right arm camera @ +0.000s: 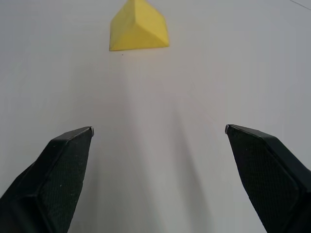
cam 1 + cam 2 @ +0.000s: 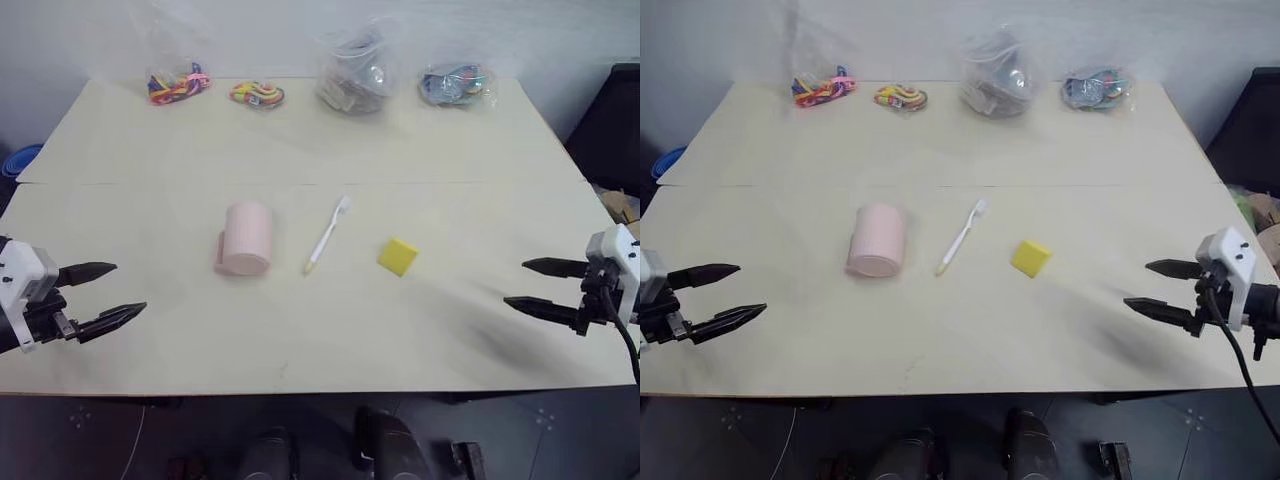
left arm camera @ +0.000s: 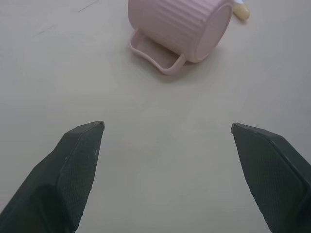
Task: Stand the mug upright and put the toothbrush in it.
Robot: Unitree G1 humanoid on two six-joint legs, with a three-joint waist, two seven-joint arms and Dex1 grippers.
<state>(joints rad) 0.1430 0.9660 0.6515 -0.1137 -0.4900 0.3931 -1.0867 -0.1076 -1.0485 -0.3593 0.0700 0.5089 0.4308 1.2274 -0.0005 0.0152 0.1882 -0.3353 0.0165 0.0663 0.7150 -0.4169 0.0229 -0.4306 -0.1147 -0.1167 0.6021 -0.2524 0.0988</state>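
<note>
The pale pink ribbed mug (image 2: 247,238) lies on its side in the middle of the table, its closed base toward me and its handle (image 3: 156,58) against the tabletop on the left. Just right of it lies the white toothbrush (image 2: 327,234), bristle head away from me, yellowish end near. My left gripper (image 2: 118,292) hovers open at the table's left front, pointing at the mug from a distance. My right gripper (image 2: 523,283) hovers open at the right front, empty, pointing toward the middle.
A yellow block (image 2: 398,256) sits right of the toothbrush. Along the far edge are clear bags: coloured bands (image 2: 178,84), another bright bundle (image 2: 257,94), a big bag of small items (image 2: 352,76), one more (image 2: 457,84). A black object (image 2: 612,130) stands at the right.
</note>
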